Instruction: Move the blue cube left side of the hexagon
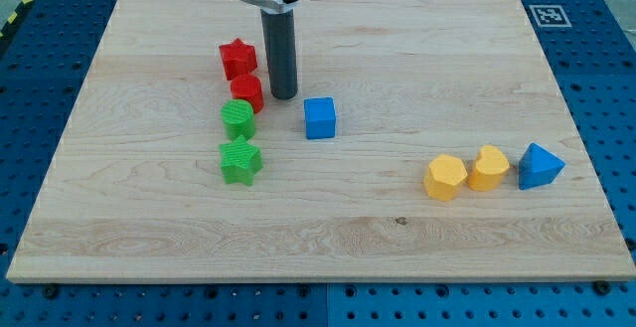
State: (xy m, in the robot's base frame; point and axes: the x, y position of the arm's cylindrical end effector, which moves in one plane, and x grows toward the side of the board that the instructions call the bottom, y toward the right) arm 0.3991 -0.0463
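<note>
Blocks of coloured plastic lie scattered on a pale wooden board (328, 228) that rests on a blue perforated table (606, 69). Toward the view's left a small column of four stands close together: a red star-shaped block (238, 58) at the top, a red cylinder-like block (246, 92) just below it, then a green round ribbed block (238, 119), and a green star-shaped block (239, 160) lowest of all. The straight dark rod comes down from the view's top edge, and my tip (283, 96) sits on the board just to the right of the red cylinder-like block, very near it, though whether the two actually touch cannot be told. The tool is a plain rod with nothing that opens or closes, and it holds nothing. The blue cube (320, 118) sits a little below and to the right of my tip, apart from it, with bare wood between them. Well away, toward the view's lower right, three more blocks form a short row: a yellow hexagonal block (444, 178) on the left, a yellow heart-like block (488, 168) touching or nearly touching it, and a blue triangular block (540, 166) just beside that. The blue cube lies far to the left of the hexagon, nearer the green and red column. A black-and-white square marker (549, 15) sits at the board's upper right corner.
</note>
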